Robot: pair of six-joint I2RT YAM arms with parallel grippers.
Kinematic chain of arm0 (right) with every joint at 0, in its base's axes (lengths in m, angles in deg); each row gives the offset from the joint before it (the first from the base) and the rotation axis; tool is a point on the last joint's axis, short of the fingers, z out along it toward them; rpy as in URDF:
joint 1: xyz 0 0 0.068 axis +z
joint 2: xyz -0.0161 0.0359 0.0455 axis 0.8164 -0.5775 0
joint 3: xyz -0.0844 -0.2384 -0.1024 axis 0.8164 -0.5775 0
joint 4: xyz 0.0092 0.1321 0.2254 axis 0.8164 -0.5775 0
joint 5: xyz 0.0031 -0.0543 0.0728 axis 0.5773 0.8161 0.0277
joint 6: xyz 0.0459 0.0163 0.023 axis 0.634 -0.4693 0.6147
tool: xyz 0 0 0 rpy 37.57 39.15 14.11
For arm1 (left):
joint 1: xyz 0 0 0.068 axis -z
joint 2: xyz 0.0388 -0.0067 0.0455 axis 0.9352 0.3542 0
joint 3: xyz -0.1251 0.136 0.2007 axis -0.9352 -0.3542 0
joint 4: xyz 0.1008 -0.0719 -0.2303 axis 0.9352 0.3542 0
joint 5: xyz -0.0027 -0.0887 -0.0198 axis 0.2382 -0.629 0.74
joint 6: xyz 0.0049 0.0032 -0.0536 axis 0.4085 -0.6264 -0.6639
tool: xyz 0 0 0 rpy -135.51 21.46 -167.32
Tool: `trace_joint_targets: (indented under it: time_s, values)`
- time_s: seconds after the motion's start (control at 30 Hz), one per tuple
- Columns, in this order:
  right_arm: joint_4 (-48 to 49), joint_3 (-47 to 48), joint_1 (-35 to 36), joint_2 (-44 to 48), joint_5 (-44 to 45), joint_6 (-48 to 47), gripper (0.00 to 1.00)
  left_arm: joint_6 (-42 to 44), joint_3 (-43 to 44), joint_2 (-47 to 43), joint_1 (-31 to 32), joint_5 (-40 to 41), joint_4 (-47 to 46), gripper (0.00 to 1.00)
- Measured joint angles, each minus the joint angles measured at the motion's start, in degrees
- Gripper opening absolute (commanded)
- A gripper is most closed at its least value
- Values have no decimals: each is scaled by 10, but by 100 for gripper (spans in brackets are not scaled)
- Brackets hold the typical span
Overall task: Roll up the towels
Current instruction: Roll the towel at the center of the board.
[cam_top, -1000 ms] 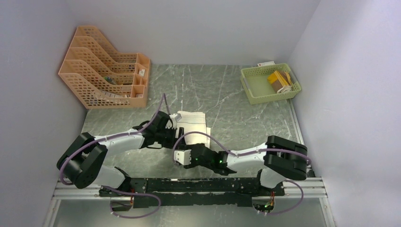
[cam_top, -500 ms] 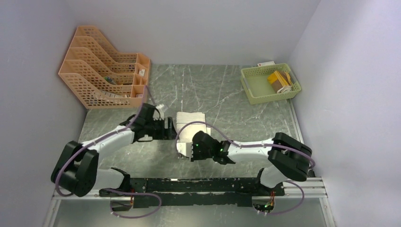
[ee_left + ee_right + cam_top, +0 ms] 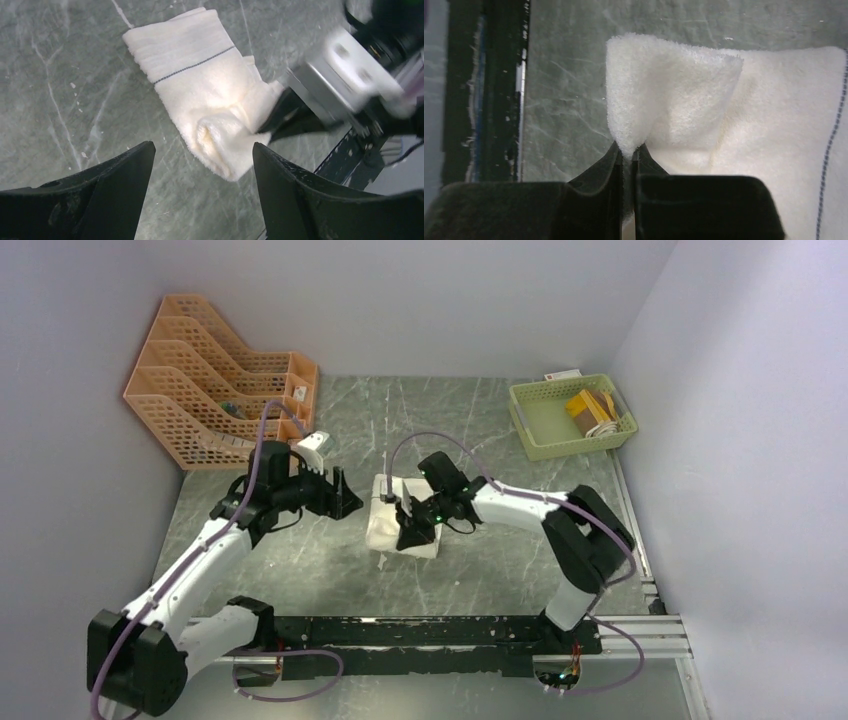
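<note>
Since a second ago the right arm has swung forward and the right pincer (image 3: 628, 152) has clamped onto a corner of the cream towel (image 3: 200, 75), while the left pincer (image 3: 338, 496) has backed off to its left.
Partly folded over itself, the cream towel lies mid-bench (image 3: 480, 455), its pinched corner raised in a peak between the right jaws. The left pincer hovers beside it, jaws wide, holding nothing. The yellow and brown box lies in the green basket (image 3: 530, 445) at the far right.
</note>
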Motion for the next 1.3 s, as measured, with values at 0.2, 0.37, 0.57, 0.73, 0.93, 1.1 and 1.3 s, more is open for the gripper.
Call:
trace_joint_targets:
  time_s: [0.2, 0.37, 0.57, 0.73, 0.93, 1.1, 1.3]
  values:
    - [-58, 79, -63, -107, -165, 34, 0, 94, -50, -91, 3, -69, -5, 87]
    - [-116, 140, -105, -186, -269, 41, 0, 140, -81, -130, 6, -137, -32, 86]
    - [-180, 196, -117, -265, -341, 32, 0, 201, -62, -31, 56, -165, -37, 85]
    - [-260, 241, -123, -302, -379, -23, 0, 252, -34, 62, 103, -180, -31, 84]
    - [-460, 340, -141, -367, -429, -208, 0, 292, 0, 122, 108, -183, -26, 73]
    - [-600, 373, -145, -426, -456, -343, 0, 322, 40, 185, 124, -169, -10, 63]
    - [-661, 363, -147, -430, -458, -409, 0, 329, 49, 250, 140, -151, -7, 57]
